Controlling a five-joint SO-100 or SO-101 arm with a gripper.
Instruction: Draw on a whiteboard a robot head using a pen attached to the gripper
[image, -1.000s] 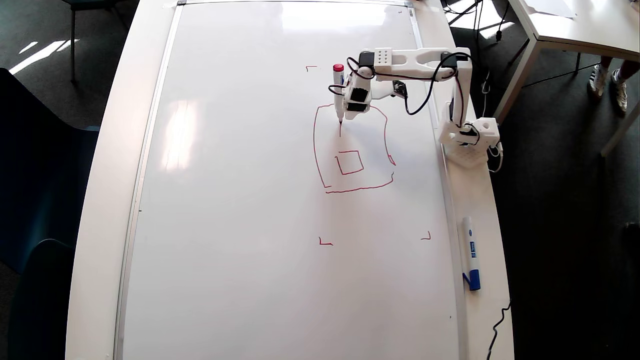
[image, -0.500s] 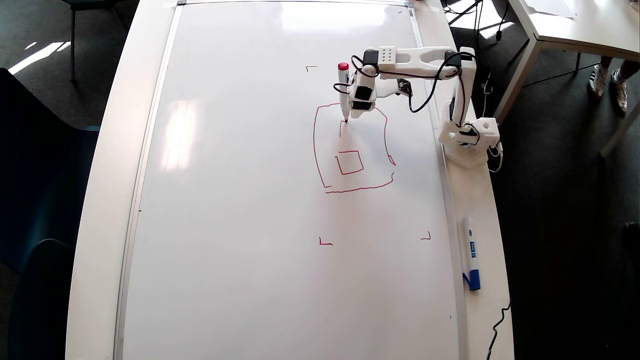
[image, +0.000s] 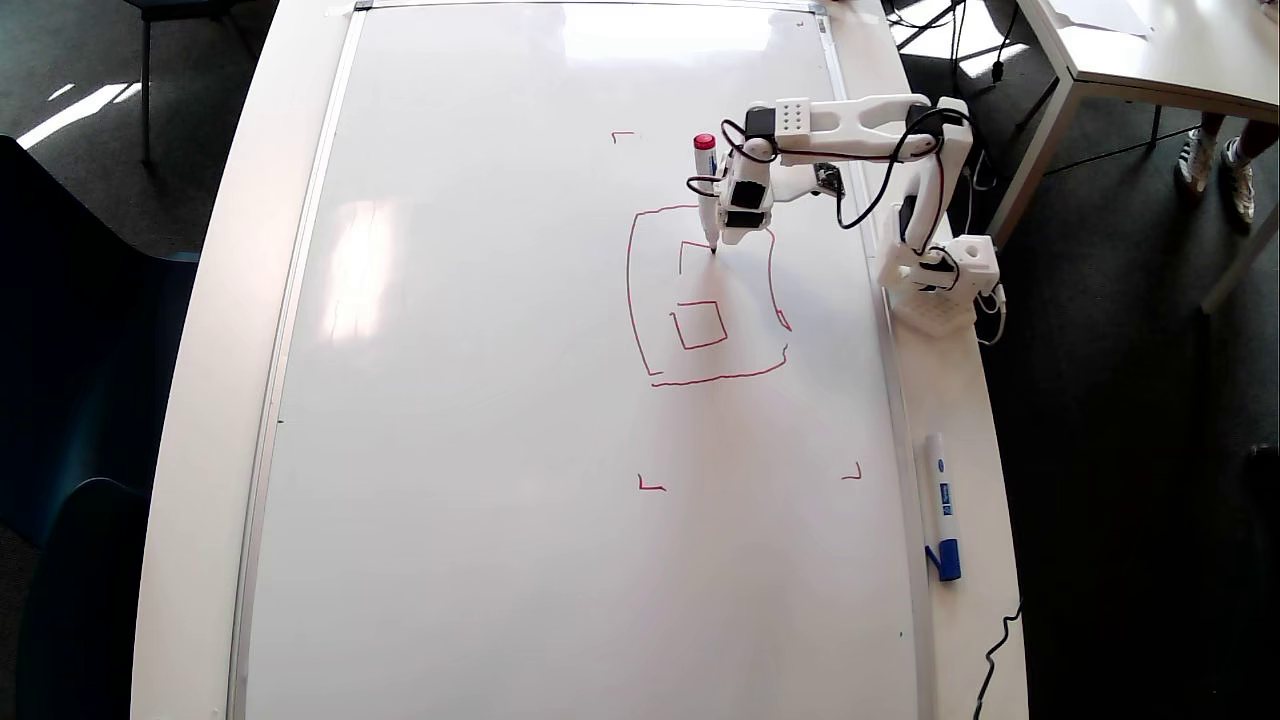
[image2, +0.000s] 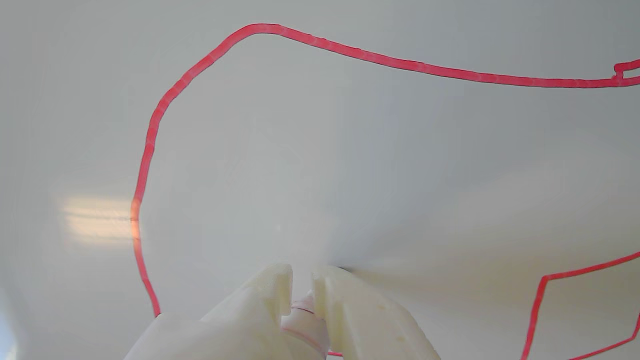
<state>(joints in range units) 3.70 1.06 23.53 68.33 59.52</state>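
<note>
Red-capped pen (image: 707, 190) clamped in gripper (image2: 301, 281), tip on whiteboard (image: 480, 400)

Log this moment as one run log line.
stage: drawing second inner square | white plastic gripper: shut on white-barrelled red-capped pen | tip: on glossy white whiteboard | red line robot head: unfinished

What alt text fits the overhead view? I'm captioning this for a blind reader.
A white robot arm's end effector holds a red-capped pen tip-down on a large whiteboard, partway through a red robot head: a rounded outline enclosing one small square and an unfinished second. A blue-capped marker lies beside the board.
</note>
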